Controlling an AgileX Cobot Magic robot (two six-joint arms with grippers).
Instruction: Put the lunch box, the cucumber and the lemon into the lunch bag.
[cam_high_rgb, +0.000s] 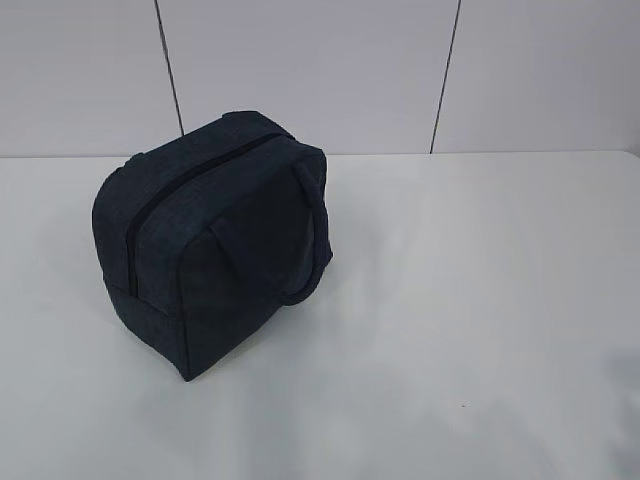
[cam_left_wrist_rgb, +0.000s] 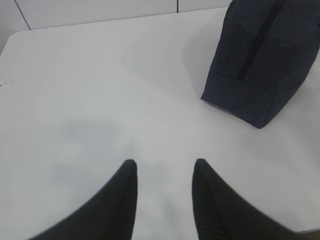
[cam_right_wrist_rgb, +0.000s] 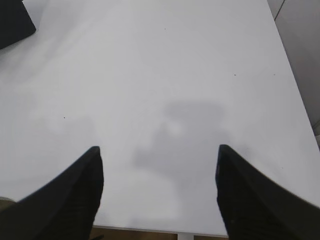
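The wide, smooth white table carries the boxy dark navy woven-fabric lunch bag, left of centre, zipper apparently closed. Both black tapered pincers, left and right, stand apart and empty. The other 3 items are unseen; soft fabric may sag and block loading.

The lunch bag is matt, woven dark cloth; the table is smooth, faintly glossy white.

Left pincer and right pincer gape, empty.
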